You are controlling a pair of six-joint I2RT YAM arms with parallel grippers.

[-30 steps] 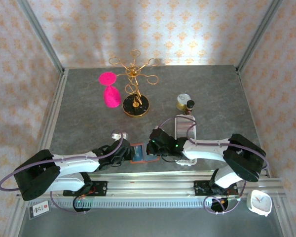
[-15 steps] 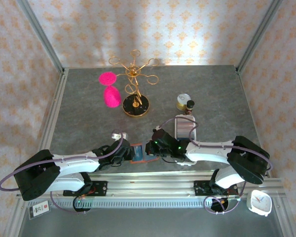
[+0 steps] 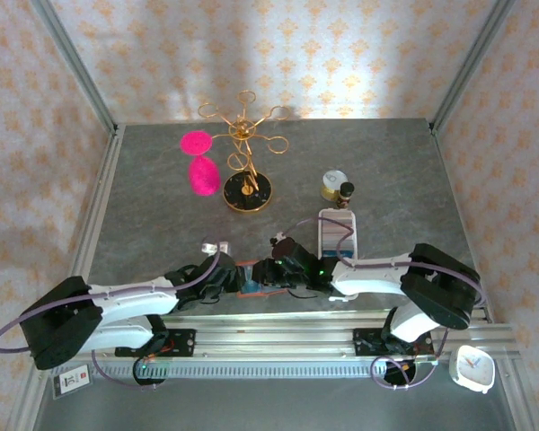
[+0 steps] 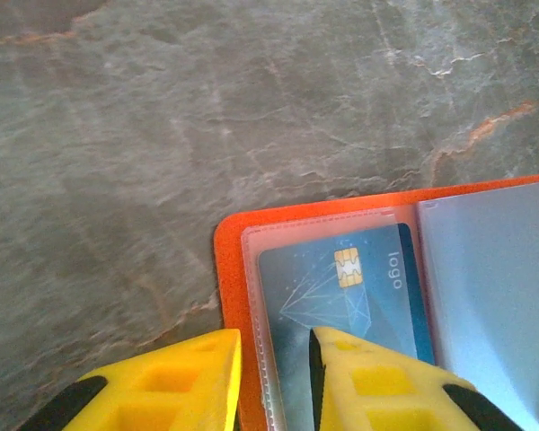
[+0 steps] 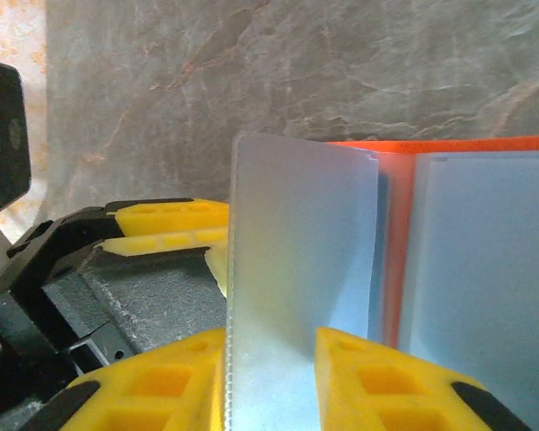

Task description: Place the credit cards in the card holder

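Sitting at the left edge of the card holder [image 4: 230, 269], the left gripper [image 4: 271, 346] has its yellow fingers [image 4: 171, 382] a narrow gap apart, and the orange rim and the seam of a clear pocket show between them; whether they pinch that edge I cannot tell. The card holder lies open on the grey surface [image 4: 207, 108], between the two grippers. A blue card [image 4: 341, 287] with a gold chip is tucked in its left clear pocket. Over the holder's middle a pale frosted sheet [image 5: 296, 224] stands up; whether it is a card or a pocket leaf I cannot tell. It stands in the gap between the slightly parted fingers of the right gripper [image 5: 271, 341], and I cannot tell whether they press on it. A white tray [image 3: 334, 238] lies right of the holder and a little farther back.
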